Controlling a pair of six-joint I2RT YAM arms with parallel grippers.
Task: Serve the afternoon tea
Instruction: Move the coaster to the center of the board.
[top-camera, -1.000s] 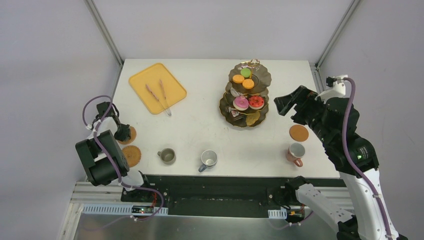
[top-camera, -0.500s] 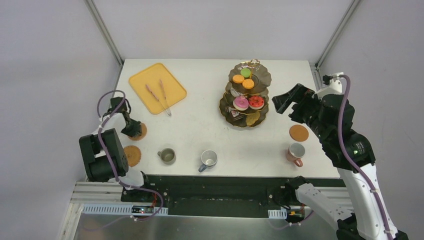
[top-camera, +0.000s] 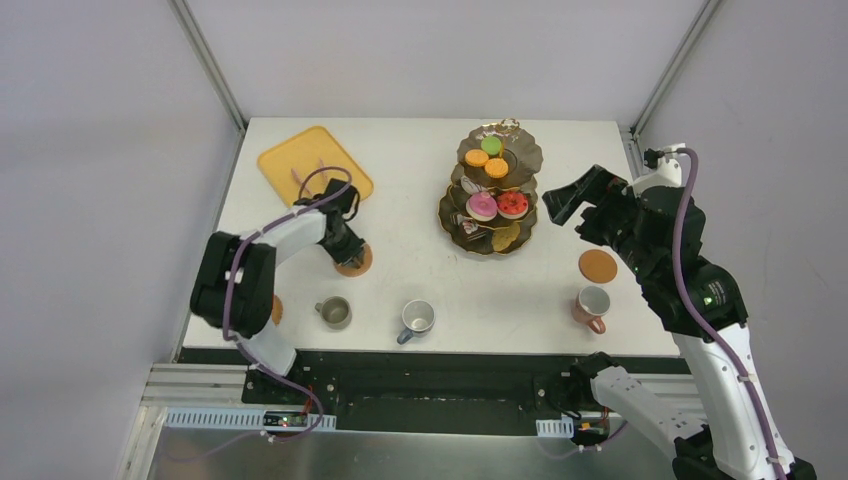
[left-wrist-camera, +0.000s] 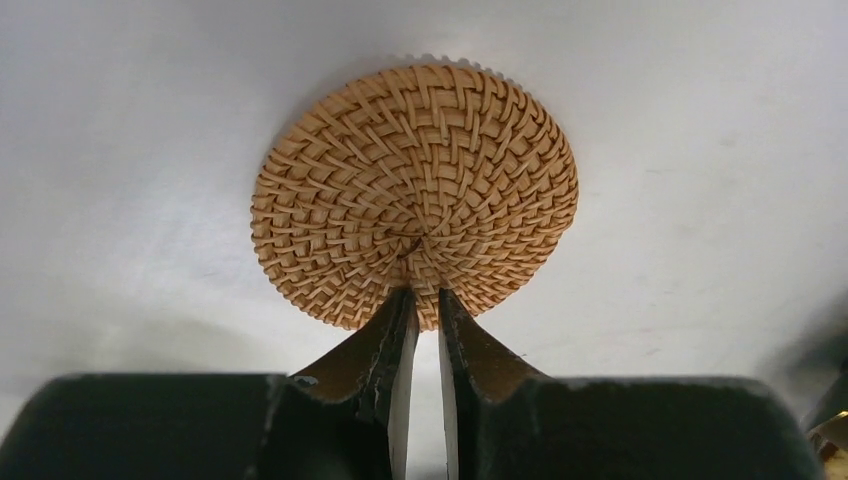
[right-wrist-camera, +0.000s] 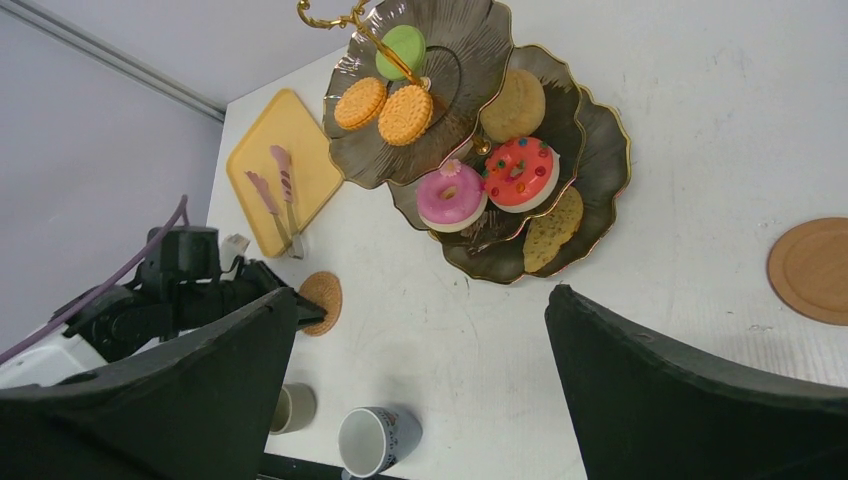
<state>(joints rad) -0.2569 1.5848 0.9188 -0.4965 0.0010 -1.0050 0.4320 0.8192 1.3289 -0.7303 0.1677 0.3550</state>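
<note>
Grey walls close round a white worktop (top-camera: 400, 180), and toward its far right stands the dark, gold-rimmed three-tier stand (top-camera: 447, 212). On its top tier we see a green macaron (top-camera: 491, 145) and two orange macarons (top-camera: 477, 157). A pink doughnut (top-camera: 482, 206) and a red doughnut (top-camera: 513, 204) sit side by side on the tier below, with a pale round cake (right-wrist-camera: 513, 105) behind them.

Left of the stand, near the middle of the worktop, a round woven brown coaster (left-wrist-camera: 415, 225) lies flat. The left pincer (left-wrist-camera: 424, 295) points down at it, its fingertips on the coaster's near rim with only a thin slit between them; we cannot tell whether they pinch the rim or merely rest on it.

Along the near edge stand an olive mug (top-camera: 334, 312), a grey-blue mug (top-camera: 417, 318) and, well to the right, a pink mug (top-camera: 592, 303). A smooth brown round coaster (top-camera: 598, 265) lies just beyond the pink mug, bare. A second woven coaster (top-camera: 276, 310) shows partly from behind the left arm, beside the olive mug.

The right pincer (right-wrist-camera: 422, 298) hangs above the worktop to the right of the stand, its jaws spread wide and holding nothing.

At the far left lies a yellow-orange rectangular tray (top-camera: 285, 160) with pink-handled tongs (right-wrist-camera: 268, 190) on it.
</note>
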